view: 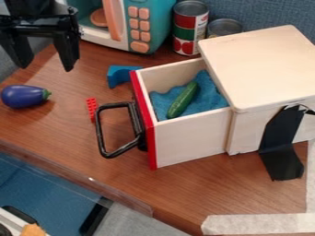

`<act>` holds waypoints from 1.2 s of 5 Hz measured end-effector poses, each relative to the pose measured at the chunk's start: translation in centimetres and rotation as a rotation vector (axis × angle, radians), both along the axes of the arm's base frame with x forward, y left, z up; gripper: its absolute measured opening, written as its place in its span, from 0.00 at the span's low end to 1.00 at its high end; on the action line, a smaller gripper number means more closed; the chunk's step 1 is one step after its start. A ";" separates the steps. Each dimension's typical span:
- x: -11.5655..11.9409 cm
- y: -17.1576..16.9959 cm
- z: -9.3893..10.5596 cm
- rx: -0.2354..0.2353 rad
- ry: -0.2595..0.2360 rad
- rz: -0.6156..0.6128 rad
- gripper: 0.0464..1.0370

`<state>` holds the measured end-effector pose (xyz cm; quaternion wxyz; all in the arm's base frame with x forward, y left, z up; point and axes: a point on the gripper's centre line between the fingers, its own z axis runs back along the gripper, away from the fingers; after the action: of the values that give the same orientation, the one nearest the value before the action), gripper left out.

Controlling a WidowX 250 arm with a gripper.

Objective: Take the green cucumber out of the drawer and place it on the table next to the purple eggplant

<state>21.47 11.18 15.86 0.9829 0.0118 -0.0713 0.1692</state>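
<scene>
Upper left of frame: gripper [45,63], jaws apart, nothing held, nearest the eggplant [23,96]. Center: drawer [192,142] pulled out, cucumber [183,99] inside on blue cloth [211,94]. Progress, my read: partway. Cucumber's in; drawer isn't shut, eggplant's out on the table [58,123].

Brown wood-grain worktop [184,189], pale tape [258,224] at 5 o'clock. Blue-grey fabric panel [265,11] at 1. Grey surface [142,226] below, 6.

Two cans [190,27], one eggplant [23,96], cucumber [183,100], red brick [92,109], blue block [120,75], blue cloth [210,96], drawer [190,142], toy microwave [148,25]
</scene>
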 end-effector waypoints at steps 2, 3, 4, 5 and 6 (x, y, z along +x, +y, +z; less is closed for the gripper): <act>0.9 -0.7 -1.4 0.001 0.045 -0.147 0.96; 1.9 -1.3 -2.3 0.017 0.053 -0.260 0.96; 2.8 -1.8 -2.7 0.033 0.050 -0.325 0.96; 4.2 -3.2 -3.2 0.030 0.046 -0.366 0.96; 5.4 -4.9 -2.6 0.041 0.009 -0.396 0.96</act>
<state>26.90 6.32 13.24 0.9969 0.0183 -0.0713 -0.0288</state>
